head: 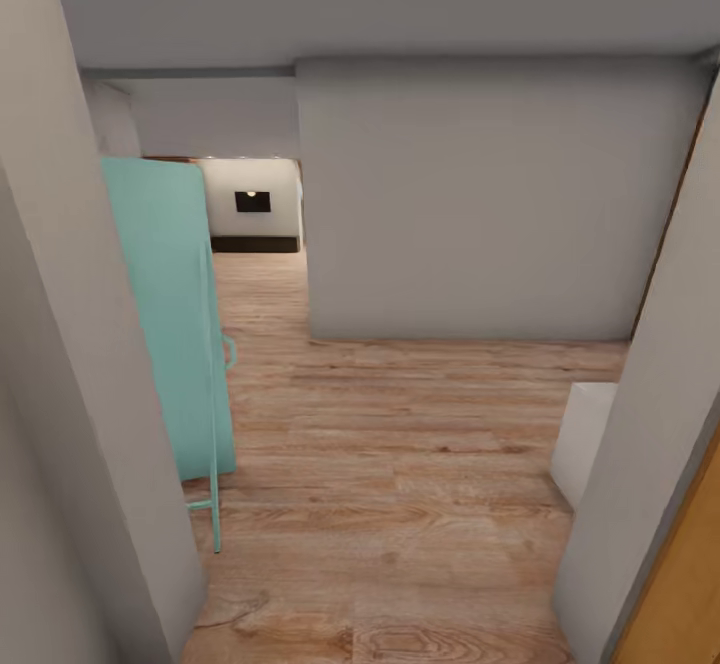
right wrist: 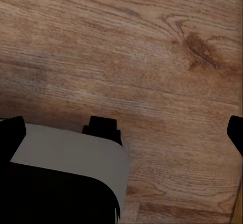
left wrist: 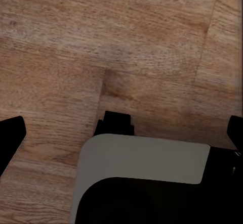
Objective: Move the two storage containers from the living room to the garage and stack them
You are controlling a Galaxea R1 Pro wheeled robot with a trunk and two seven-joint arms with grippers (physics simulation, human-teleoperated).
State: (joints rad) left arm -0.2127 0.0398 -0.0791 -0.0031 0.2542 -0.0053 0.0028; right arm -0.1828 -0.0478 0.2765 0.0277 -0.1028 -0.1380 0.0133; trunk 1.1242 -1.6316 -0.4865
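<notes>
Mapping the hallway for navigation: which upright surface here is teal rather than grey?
The teal panel at the left, standing on the wood floor on thin legs; the walls around it are plain grey.

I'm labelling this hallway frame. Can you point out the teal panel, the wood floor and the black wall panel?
teal panel (head: 165,314): head view, middle of its face.
wood floor (head: 400,464): head view, bare planks.
black wall panel (head: 252,201): head view, its centre.

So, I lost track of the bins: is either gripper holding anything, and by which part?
Nothing: the left gripper and right gripper both hang open over bare wood floor.
</notes>
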